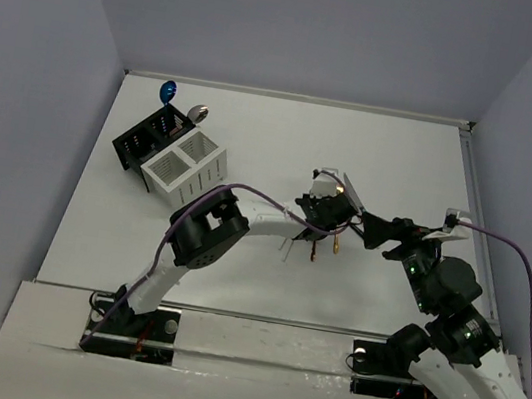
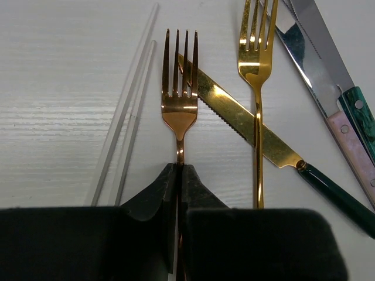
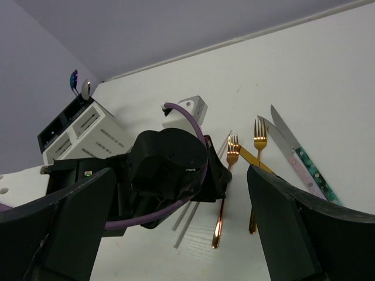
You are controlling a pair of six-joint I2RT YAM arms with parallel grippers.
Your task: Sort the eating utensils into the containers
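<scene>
The left gripper is clamping its jaws together on the handle of a gold fork that is lying flat on the surface, while the right gripper is hovering well above the table off to the right with jaws spread wide and holding nothing. Sorting is looking barely begun: a blue spoon and a silver spoon are standing up at the far end of the black caddy and white caddy (which compartment cannot be told), well apart from the pile. Waiting on the surface are a second gold fork, a gold-bladed knife, two silver knives and pale chopsticks. The gripped fork's tines are overlapping the gold knife's tip, and the chopsticks are lying just beside its left edge, so lifting it may be disturbing both.
</scene>
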